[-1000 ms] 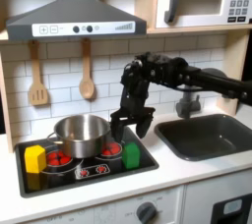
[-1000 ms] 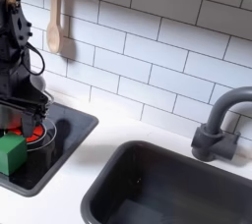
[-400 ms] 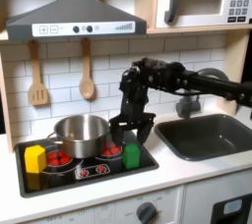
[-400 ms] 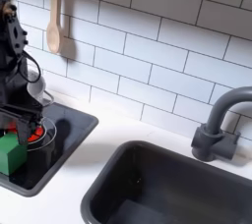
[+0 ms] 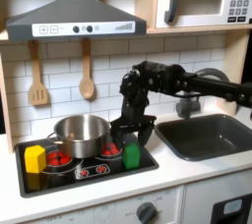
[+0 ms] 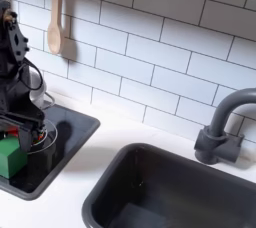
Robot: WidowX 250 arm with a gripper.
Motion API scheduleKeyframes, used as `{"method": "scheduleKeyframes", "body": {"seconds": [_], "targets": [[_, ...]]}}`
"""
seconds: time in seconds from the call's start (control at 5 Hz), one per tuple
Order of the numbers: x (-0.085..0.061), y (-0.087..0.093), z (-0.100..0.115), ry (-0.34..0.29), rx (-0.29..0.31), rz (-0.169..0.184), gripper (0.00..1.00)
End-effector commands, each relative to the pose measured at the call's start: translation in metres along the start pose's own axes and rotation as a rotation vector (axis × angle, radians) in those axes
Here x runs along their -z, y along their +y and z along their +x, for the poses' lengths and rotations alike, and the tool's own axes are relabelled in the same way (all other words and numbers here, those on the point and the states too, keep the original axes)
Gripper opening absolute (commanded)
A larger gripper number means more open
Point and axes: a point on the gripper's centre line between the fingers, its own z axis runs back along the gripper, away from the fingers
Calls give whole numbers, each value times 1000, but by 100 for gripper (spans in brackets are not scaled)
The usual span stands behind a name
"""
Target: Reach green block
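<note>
In the first exterior view, the gripper [image 5: 129,130] hangs just above the green block [image 5: 131,155] on the stove [image 5: 84,170], fingers spread apart, grasping nothing.

The green block [image 6: 11,156] sits on the black stovetop [image 6: 60,142] at the second exterior view's left edge. The gripper [image 6: 18,124] hangs just above the block, jaws parted. A dark sink [image 6: 170,187] lies right of the stovetop.

One green block [image 5: 132,155], one yellow block [image 5: 35,158], one pot [image 5: 80,135].
</note>
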Motion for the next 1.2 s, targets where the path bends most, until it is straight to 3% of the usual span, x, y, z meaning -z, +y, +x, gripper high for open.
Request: {"method": "scheduleKeyframes", "body": {"seconds": [0.0, 0.2, 0.8, 1.0], "targets": [[18, -7, 3, 18, -3, -10, 100], [24, -15, 8, 19, 18, -21, 100], [44, -7, 4, 62, 27, -18, 100], [43, -7, 4, 59, 39, -16, 100]]}}
